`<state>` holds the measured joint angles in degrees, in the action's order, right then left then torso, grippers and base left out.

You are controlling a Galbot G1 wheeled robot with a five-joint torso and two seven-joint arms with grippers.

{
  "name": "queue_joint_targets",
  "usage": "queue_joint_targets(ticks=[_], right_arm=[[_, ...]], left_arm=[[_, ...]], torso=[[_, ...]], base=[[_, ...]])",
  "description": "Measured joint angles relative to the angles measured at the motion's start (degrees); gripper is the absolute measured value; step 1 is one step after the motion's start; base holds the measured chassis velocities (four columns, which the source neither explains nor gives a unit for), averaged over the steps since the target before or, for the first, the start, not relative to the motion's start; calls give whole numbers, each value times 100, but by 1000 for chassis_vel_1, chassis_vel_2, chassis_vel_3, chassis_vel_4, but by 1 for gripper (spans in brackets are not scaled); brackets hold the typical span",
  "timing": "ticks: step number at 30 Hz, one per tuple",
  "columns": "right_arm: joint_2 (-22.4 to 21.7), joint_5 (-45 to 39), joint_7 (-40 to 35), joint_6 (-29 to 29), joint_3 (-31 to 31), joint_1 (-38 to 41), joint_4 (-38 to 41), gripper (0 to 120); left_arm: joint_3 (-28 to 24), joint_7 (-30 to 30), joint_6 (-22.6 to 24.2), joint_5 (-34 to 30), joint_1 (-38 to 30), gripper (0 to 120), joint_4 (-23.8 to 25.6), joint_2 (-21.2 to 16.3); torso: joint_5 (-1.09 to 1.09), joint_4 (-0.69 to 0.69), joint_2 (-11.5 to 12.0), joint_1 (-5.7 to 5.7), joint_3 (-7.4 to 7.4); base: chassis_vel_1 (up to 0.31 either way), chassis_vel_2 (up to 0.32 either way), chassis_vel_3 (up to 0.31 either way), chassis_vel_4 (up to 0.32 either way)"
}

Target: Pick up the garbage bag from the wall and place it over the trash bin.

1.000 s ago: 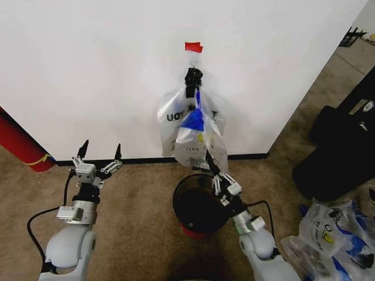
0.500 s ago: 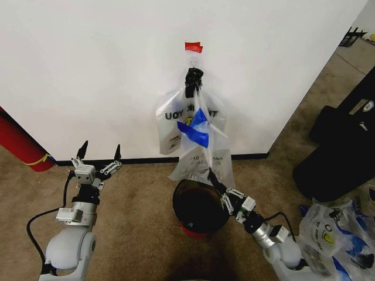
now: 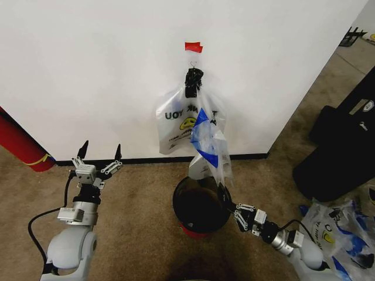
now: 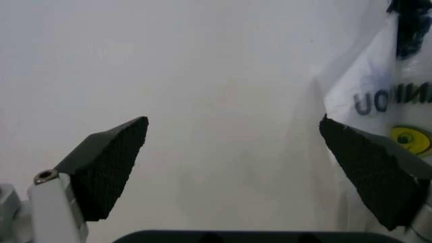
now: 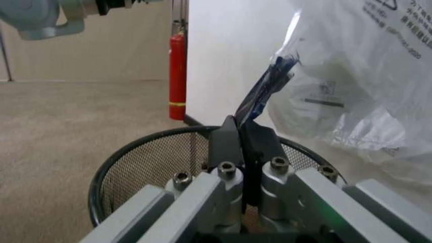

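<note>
The garbage bag (image 3: 208,146), translucent with blue patches, hangs down the white wall (image 3: 88,70) from the hook (image 3: 192,75), in front of a white smiley bag (image 3: 176,123). Its lower end is stretched down to my right gripper (image 3: 227,196), which is shut on it just above the far right rim of the black mesh trash bin (image 3: 177,202). The right wrist view shows that gripper (image 5: 242,132) pinching a blue strip of the garbage bag (image 5: 351,86) over the trash bin (image 5: 135,152). My left gripper (image 3: 99,153) is open near the baseboard at the left, facing the wall (image 4: 202,76), with its fingers (image 4: 108,162) wide apart.
A red fire extinguisher (image 3: 17,143) stands at the far left. A large black case (image 3: 345,140) stands at the right, with a pile of plastic bags (image 3: 334,234) on the carpet in front of it. Red tape (image 3: 193,47) marks the wall above the hook.
My right gripper has drawn back and to the right, lower over the bin's rim, pulling the garbage bag's lower end out from the wall. The left arm has not moved.
</note>
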<state>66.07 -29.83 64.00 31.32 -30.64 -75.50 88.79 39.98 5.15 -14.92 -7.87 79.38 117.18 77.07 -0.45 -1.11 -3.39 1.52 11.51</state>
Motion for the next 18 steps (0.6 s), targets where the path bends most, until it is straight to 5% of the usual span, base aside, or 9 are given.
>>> queue_joint_targets(ticks=[18], right_arm=[[239, -758, -890, -96, 142, 38, 451, 4]], left_arm=[[87, 1, 8, -19, 73, 100, 114, -43]], torso=[[0, 0, 0, 0, 0]], base=[[0, 0, 0, 0]])
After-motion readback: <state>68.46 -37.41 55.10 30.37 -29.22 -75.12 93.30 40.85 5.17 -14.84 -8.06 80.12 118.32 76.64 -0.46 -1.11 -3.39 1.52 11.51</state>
